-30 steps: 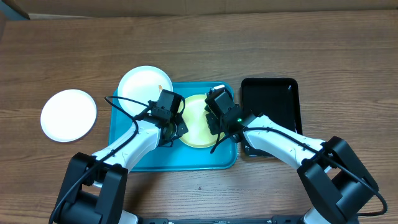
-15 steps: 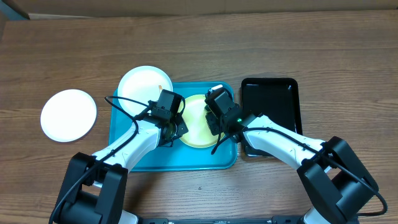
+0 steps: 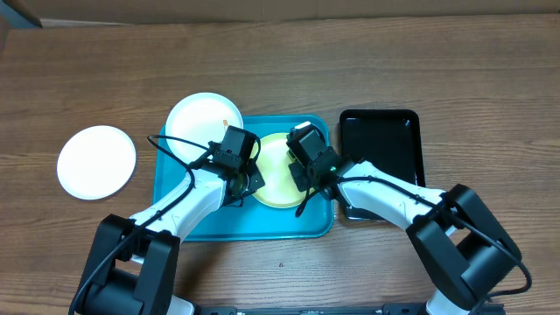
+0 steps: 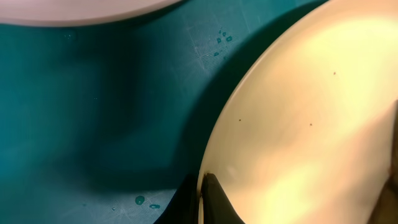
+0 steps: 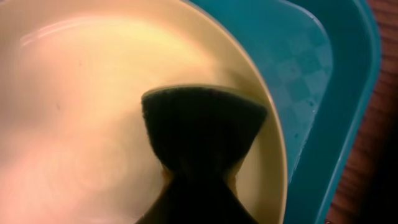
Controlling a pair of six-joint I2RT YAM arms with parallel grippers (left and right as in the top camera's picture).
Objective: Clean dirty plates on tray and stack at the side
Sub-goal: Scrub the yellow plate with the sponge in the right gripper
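Observation:
The pale yellow-green plate [image 3: 276, 179] lies on the turquoise tray [image 3: 271, 220]. My left gripper [image 3: 249, 181] is shut on its left rim; in the left wrist view the fingers [image 4: 202, 199] pinch the plate's edge [image 4: 311, 124] above the tray floor [image 4: 93, 124]. My right gripper [image 3: 304, 171] is shut on a dark sponge [image 5: 202, 124] pressed onto the plate [image 5: 81, 93] near its right rim, beside the tray's wall [image 5: 323, 93]. A white plate with an orange smear [image 3: 203, 122] rests over the tray's far-left corner. Another white plate [image 3: 96, 162] lies on the table to the left.
A glossy black tray [image 3: 385, 144] stands right of the turquoise tray, with my right arm crossing its near-left part. The white plate's edge [image 4: 93, 6] shows at the top of the left wrist view. Water drops [image 4: 140, 200] sit on the tray floor.
My right gripper with the sponge has moved slightly down on the yellow-green plate. The left gripper and the plates have not moved.

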